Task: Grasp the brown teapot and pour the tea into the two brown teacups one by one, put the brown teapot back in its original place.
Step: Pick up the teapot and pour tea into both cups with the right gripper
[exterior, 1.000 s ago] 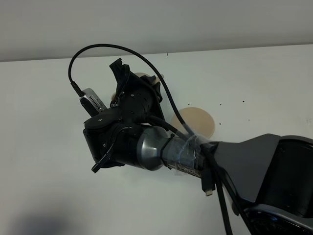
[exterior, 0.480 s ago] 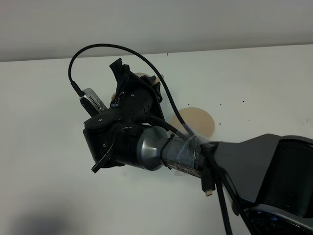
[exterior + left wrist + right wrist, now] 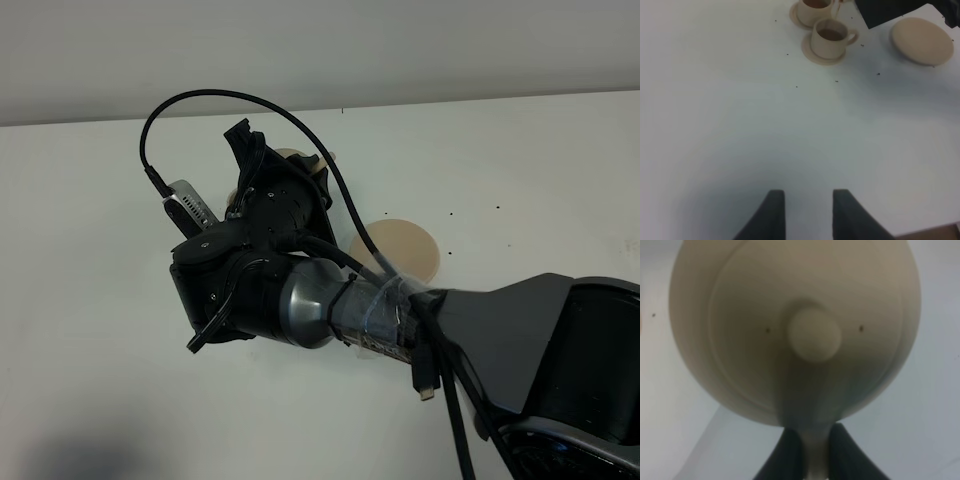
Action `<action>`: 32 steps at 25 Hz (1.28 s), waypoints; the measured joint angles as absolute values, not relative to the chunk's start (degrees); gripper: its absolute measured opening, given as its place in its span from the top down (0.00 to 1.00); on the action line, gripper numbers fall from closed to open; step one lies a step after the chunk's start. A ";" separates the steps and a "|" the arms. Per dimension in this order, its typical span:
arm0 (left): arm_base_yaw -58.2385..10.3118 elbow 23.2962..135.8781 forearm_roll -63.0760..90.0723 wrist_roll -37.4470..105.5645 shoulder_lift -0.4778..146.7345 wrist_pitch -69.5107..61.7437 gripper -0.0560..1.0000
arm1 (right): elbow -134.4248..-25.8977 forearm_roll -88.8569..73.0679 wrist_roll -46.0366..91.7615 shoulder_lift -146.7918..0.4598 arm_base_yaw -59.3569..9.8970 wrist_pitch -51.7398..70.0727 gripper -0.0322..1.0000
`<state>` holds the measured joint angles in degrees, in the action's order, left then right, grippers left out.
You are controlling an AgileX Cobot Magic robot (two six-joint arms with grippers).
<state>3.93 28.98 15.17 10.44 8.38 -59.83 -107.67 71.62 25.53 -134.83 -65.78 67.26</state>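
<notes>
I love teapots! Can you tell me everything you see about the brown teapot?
The brown teapot is round, smooth and pale tan, like ceramic. Its lid has a round knob and two tiny holes. The right gripper is shut on its thin handle and holds it up over the white table. In the high view the arm hides nearly all of it, and its spout cannot be seen.

Brown teapot (image 3: 795, 330): smooth matt beige ceramic, faint sheen on lid knob. Two brown teacups (image 3: 829, 36), saucers and wide saucer (image 3: 922, 40): same matt ceramic. Tabletop (image 3: 740, 110): smooth matt white, finely speckled. Right arm (image 3: 300, 300): black plastic, brushed metal sleeve, clear glossy tape.
</notes>
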 joint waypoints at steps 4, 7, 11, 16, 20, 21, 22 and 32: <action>3.93 28.98 15.17 10.44 8.38 -59.83 0.71 | -107.67 71.97 25.53 -134.83 -65.78 67.26 0.86; 3.93 28.98 15.17 10.49 8.38 -59.83 0.71 | -107.67 72.73 25.53 -134.83 -65.78 67.36 0.86; 3.93 28.98 15.17 10.49 8.38 -59.83 0.71 | -107.67 73.26 25.53 -134.83 -65.78 67.43 0.86; 3.93 28.98 15.17 10.49 8.38 -59.83 0.71 | -107.67 73.91 25.53 -134.83 -65.78 67.43 0.86; 3.93 28.98 15.17 10.49 8.38 -59.83 0.71 | -107.67 74.00 25.53 -134.83 -65.78 67.43 0.86; 3.93 28.98 15.17 10.49 8.38 -59.83 0.71 | -107.67 74.00 25.53 -134.83 -65.78 67.43 0.86; 3.93 28.98 15.17 10.49 8.38 -59.83 0.71 | -107.67 74.00 25.53 -134.83 -65.78 67.43 0.86; 3.93 28.98 15.17 10.49 8.38 -59.83 0.71 | -107.67 74.05 25.53 -134.83 -65.78 67.43 0.86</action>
<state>3.93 28.98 15.17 10.49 8.38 -59.83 -107.67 74.05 25.53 -134.83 -65.78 67.43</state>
